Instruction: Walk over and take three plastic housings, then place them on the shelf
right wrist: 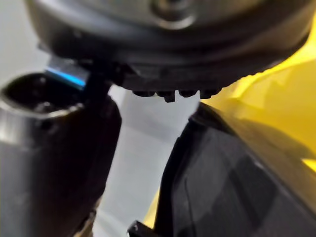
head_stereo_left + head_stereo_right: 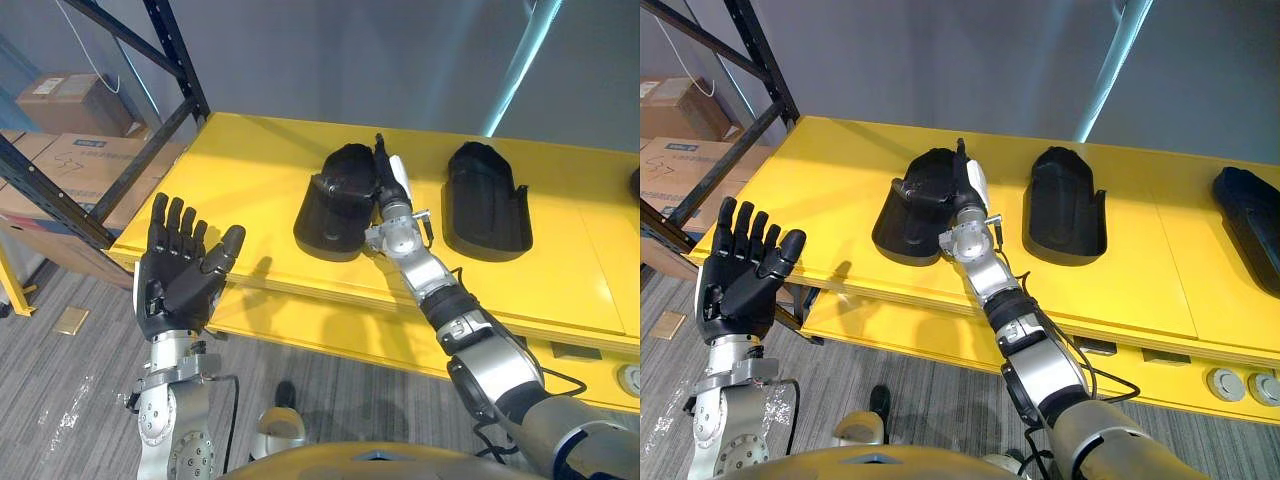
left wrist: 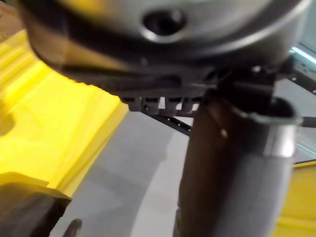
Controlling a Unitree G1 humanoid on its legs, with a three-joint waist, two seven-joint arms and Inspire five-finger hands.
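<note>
— Entry one, right hand point(image 2: 388, 180): state?
— Fingers straight, laid along the right rim of the nearest housing point(image 2: 335, 205); white-covered back of the hand just beside that rim. Touches, but clasps nothing as far as seen.

— Place and lie of that piece?
— Rests on the yellow table point(image 2: 250, 160), long axis roughly twelve to six, rounded end toward twelve. Sits at nine o'clock of the hand, in contact.

— Remaining stock?
— Second housing point(image 2: 485, 200) at three o'clock of the hand, apart from it; third housing point(image 2: 1250, 225) further toward three, near the table's right end.

— Left hand point(image 2: 180, 265)?
— Spread wide, palm showing, empty; hangs off the table's edge near eight o'clock, well apart from every piece.

— Nearer hand, then?
— Right, plainly. Probably calls for a curl round the rim, across that twelve-to-six line, before any lift toward the shelf point(image 2: 179, 60) at ten o'clock.
</note>
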